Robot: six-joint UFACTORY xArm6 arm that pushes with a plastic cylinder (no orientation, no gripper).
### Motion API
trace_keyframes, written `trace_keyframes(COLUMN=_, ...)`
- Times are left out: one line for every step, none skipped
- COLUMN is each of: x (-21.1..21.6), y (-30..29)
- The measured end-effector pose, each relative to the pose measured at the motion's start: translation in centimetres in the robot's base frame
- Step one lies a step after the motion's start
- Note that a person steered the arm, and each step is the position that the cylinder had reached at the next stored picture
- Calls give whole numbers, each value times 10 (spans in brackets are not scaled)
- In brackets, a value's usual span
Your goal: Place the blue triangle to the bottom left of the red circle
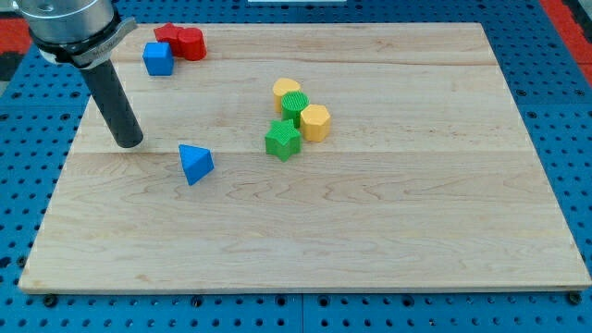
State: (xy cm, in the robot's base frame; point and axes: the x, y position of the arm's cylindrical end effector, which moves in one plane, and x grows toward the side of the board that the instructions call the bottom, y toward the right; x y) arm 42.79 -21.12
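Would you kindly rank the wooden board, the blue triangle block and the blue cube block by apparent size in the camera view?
1. Wooden board, by far the largest.
2. Blue triangle block and blue cube block: they look about alike, and the triangle lies nearer the view's bottom, so I won't rank them.

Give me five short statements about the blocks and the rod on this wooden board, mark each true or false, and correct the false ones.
1. My tip touches the blue triangle block. False: it stands apart, to the view's left of it.
2. The blue cube block sits right beside the red blocks near the top left of the wooden board. True.
3. The green star-shaped block lies at the board's right edge. False: it sits near the middle, next to the yellow hexagonal block.
4. A yellow heart-shaped block lies just above another green block, in the same cluster. True.
5. The blue triangle block lies above the red blocks. False: it lies well below them.
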Motion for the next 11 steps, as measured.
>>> trace_keyframes(x=0, y=0)
trace_keyframes(x=30, y=28)
trace_keyframes(x=31, y=32)
trace_keyframes(x=31, y=32)
trace_keyframes(x=81, y=45)
trace_keyframes(x=108, y=74)
trace_keyframes(x=64, y=130)
trace_keyframes(x=32, y=89)
trace_keyframes(x=61, y=70)
trace_keyframes(x=44, y=35)
trace_keyframes(x=-3, y=-4)
